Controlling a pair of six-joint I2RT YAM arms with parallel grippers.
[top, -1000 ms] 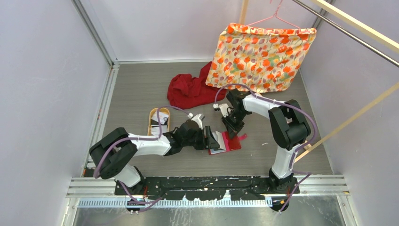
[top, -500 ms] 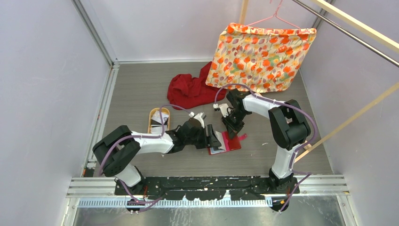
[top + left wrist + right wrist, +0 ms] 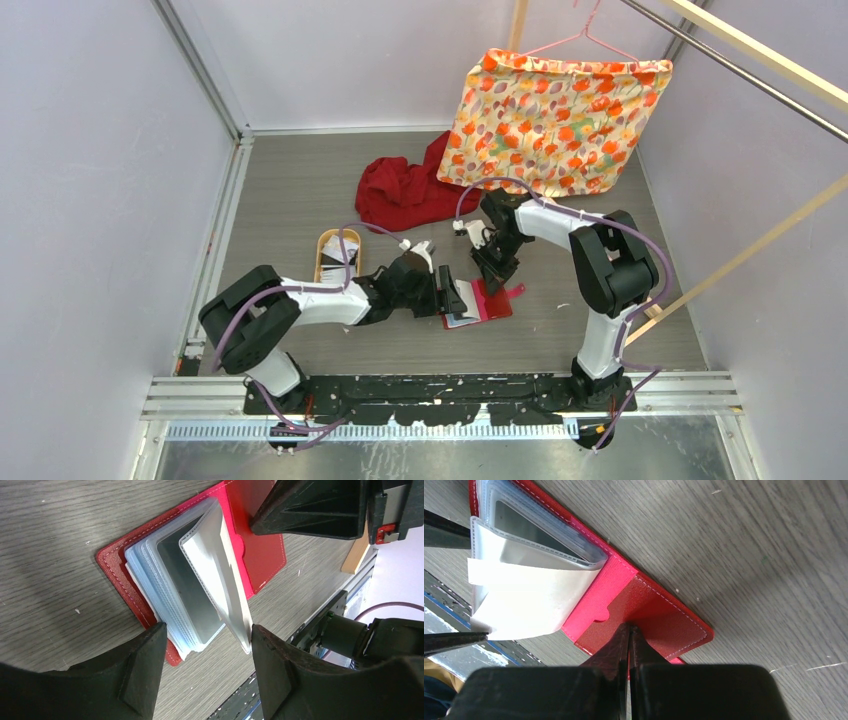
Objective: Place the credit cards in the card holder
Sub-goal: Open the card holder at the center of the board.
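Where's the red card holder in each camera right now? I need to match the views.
Top external: the card holder lies open at mid-table, between the two arms' tips.
Left wrist: it fills the upper middle, with the red cover on the right.
Right wrist: it runs from upper left to centre.
Shared landmark: its clear sleeves, fanned up.

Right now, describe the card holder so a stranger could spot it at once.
Start at the grey table, where the left fingers and right fingers meet. The card holder lies open there: a red wallet with fanned clear sleeves. Unlike the crumpled red cloth behind it, it is flat and stitched.
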